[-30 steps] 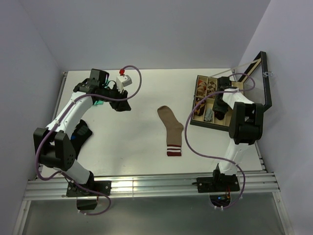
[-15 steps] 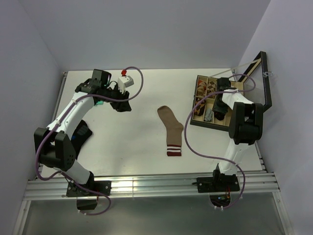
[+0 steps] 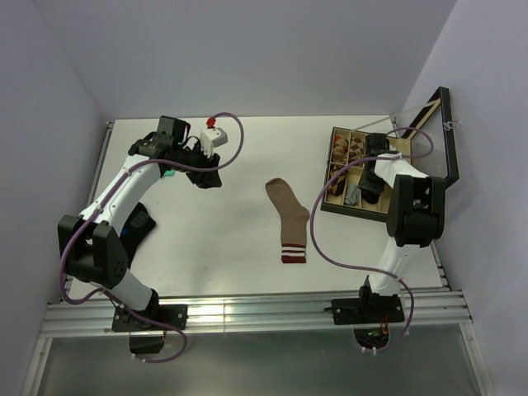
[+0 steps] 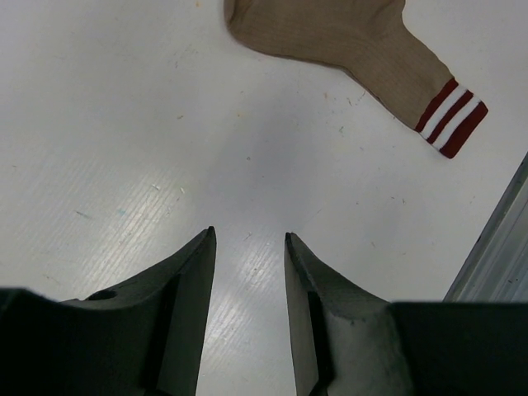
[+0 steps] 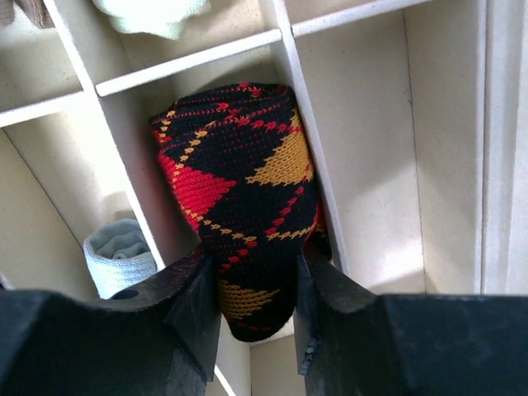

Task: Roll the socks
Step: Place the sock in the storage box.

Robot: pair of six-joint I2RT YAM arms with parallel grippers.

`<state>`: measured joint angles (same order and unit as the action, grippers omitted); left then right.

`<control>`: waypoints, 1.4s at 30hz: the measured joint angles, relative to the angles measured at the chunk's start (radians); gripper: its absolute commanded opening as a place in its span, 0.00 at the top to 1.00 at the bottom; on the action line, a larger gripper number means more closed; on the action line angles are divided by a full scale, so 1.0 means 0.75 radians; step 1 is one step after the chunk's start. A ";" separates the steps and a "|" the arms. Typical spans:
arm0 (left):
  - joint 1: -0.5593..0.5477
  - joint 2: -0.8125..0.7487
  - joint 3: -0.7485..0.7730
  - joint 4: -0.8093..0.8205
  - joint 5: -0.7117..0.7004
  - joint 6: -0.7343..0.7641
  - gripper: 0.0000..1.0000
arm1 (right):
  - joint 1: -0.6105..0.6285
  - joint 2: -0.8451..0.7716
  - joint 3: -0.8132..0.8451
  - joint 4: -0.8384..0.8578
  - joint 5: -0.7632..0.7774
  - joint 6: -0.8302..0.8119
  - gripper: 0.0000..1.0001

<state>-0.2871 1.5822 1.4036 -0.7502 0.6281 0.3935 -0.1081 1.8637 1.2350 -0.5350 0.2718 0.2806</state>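
Observation:
A tan sock (image 3: 289,219) with a maroon, white-striped cuff lies flat at the table's middle; the left wrist view shows the tan sock (image 4: 346,41) ahead of the fingers. My left gripper (image 3: 206,177) (image 4: 247,235) hovers over bare table to the sock's left, open and empty. The black sock (image 5: 239,181) with red, orange and yellow diamonds is rolled up and stands in a compartment of the divided box (image 3: 340,134). My right gripper (image 3: 371,183) (image 5: 256,256) is shut on its lower end, a jaw pressed against each side.
Other box compartments hold a light blue roll (image 5: 120,256) and a pale green one (image 5: 148,12). The box lid (image 3: 447,136) stands open at the far right. A white device with a red button (image 3: 212,134) sits on the left gripper; dark cloth lies on the table by the left arm.
The left gripper has stayed about where it was, left of the tan sock. The right gripper stays in the box, gripping the black sock.

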 measured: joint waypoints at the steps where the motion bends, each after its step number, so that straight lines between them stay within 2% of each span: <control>1: -0.001 0.000 0.002 -0.003 -0.004 -0.002 0.56 | 0.000 -0.006 -0.005 0.000 -0.001 0.001 0.57; 2: -0.004 0.000 0.006 -0.004 -0.008 -0.008 0.55 | 0.000 -0.013 -0.012 -0.005 -0.002 0.001 0.48; 4: -0.008 0.000 0.011 -0.005 -0.016 -0.018 0.55 | -0.002 -0.031 -0.027 -0.033 -0.005 0.006 0.44; 24: -0.052 0.018 0.071 -0.024 -0.071 -0.054 0.56 | -0.003 -0.115 -0.014 -0.291 -0.050 0.026 0.42; 32: -0.055 0.024 0.072 -0.025 -0.081 -0.054 0.56 | -0.003 -0.128 -0.015 -0.317 -0.055 0.036 0.41; 42: -0.056 0.024 0.072 -0.025 -0.092 -0.054 0.56 | 0.019 -0.266 -0.019 -0.373 -0.110 0.021 0.39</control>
<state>-0.3290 1.6005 1.4574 -0.7692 0.5591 0.3531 -0.0940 1.6642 1.2209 -0.8146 0.1890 0.2966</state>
